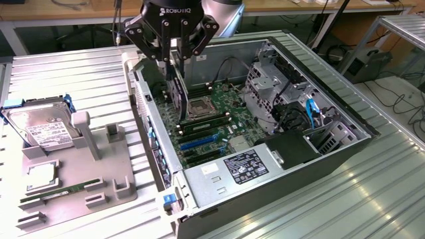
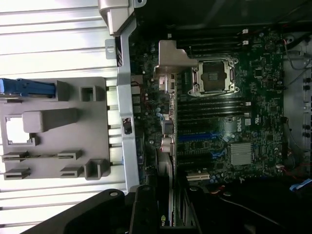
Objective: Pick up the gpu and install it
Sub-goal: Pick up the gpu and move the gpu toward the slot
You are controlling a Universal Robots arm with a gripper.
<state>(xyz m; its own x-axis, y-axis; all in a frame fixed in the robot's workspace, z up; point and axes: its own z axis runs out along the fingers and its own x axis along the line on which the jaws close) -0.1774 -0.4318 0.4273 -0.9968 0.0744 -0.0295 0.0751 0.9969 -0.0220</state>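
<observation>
The gpu point(image 1: 174, 92) is pinched upright by the partly closed claw point(image 1: 174, 59), hung directly beneath it inside the open computer case point(image 1: 359, 144).

Exterior view, from motherboard point(image 1: 222, 98) centre: drive cage point(image 1: 269, 92) blocks 3 o'clock; power supply point(image 1: 242, 167) blocks 6 o'clock; case rear wall point(image 1: 147, 112) at 9 o'clock. Open top over expansion slots point(image 1: 199, 143). Gripper point(image 1: 176, 59), clamping gpu point(image 1: 176, 92), occupies 10 o'clock.

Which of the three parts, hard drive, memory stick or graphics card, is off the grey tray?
The graphics card: the gripper holds it on edge above the open computer case, while the hard drive and memory stick rest on the tray.
</observation>
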